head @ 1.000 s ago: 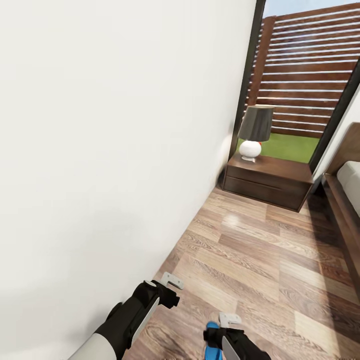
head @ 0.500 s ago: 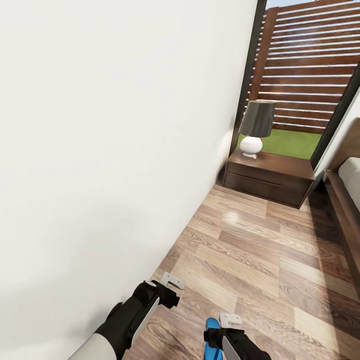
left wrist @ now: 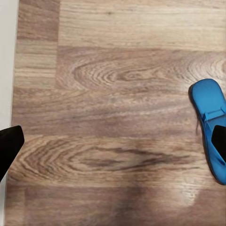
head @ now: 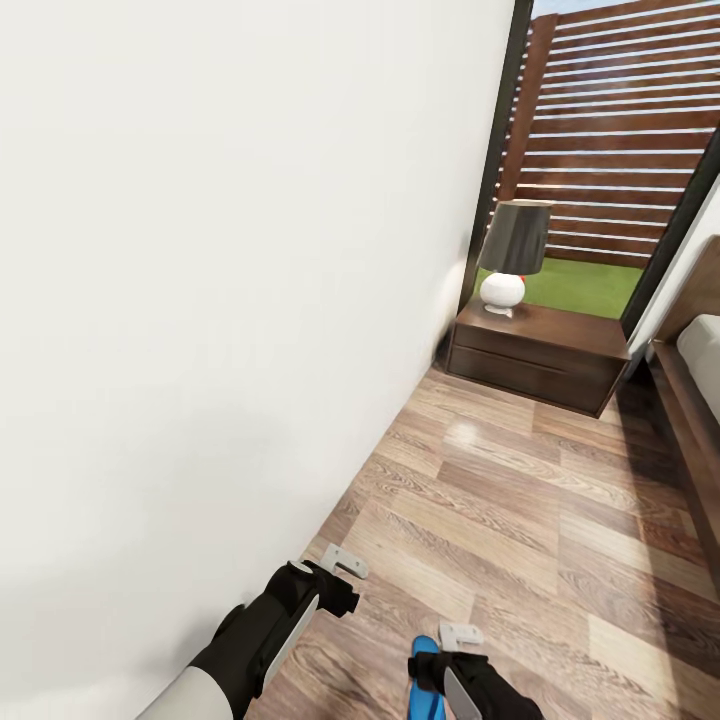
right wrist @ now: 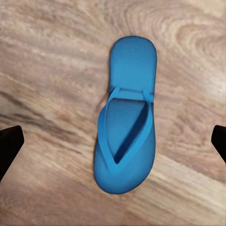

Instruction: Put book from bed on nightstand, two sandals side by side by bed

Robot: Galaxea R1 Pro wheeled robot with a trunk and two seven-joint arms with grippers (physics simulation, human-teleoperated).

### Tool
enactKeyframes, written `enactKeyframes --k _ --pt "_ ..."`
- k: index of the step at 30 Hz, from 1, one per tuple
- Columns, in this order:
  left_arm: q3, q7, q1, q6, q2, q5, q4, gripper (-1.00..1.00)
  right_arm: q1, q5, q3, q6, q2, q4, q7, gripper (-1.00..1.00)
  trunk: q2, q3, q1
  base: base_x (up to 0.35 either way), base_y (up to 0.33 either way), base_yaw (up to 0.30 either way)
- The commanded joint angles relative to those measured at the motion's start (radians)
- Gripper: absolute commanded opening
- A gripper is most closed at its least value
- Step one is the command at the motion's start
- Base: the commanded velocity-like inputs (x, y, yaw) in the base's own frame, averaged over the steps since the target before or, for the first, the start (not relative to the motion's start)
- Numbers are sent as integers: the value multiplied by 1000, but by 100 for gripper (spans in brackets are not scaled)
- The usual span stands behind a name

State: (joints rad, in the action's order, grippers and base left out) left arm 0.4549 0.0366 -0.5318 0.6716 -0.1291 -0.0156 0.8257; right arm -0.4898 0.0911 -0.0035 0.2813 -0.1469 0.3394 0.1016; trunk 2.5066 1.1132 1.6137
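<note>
One bright blue sandal (right wrist: 126, 136) lies flat on the wood floor, directly under my right gripper (right wrist: 113, 143), which hangs open above it with its fingertips (right wrist: 9, 146) wide to either side. In the head view the sandal (head: 425, 685) peeks out beside the right gripper (head: 460, 636). My left gripper (head: 345, 560) is open over bare floor near the wall; its wrist view shows the same sandal (left wrist: 212, 127) off to one side. The nightstand (head: 535, 355) stands in the far corner, and the bed (head: 700, 400) runs along the right edge. The book is out of view.
A white wall (head: 220, 300) runs close along my left side. A lamp (head: 512, 255) with a dark shade stands on the nightstand, in front of a tall dark-framed window (head: 610, 160). Plank floor (head: 520, 500) stretches between me and the nightstand.
The head view has shifted slightly, so the nightstand and lamp sit a little higher in the picture. Both arms hold the same pose and the sandal has stayed put.
</note>
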Motion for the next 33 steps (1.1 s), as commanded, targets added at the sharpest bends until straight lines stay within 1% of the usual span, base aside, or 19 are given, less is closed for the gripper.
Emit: enactKeyframes --k 1,3,11,20,26,33 --pt "1 1 0 5 0 -1 1 100 -3 9 0 5 0 2 6 100 0 1 0 0 0 0" --pt "1 1 0 5 0 -1 1 100 -7 9 0 5 0 2 6 100 0 1 0 0 0 0" --pt "1 1 0 5 0 -1 1 100 -23 10 0 5 0 1 8 100 2 32 3 0 0 0" --pt "1 1 0 5 0 -1 1 100 -35 10 -1 6 2 0 9 100 2 32 3 0 0 0" --pt "1 1 0 5 0 -1 1 100 -40 10 -2 6 2 0 10 100 4 55 6 0 0 0" --pt "1 0 0 5 0 -1 1 100 -54 9 -2 8 4 -2 14 100 4 55 6 0 0 0"
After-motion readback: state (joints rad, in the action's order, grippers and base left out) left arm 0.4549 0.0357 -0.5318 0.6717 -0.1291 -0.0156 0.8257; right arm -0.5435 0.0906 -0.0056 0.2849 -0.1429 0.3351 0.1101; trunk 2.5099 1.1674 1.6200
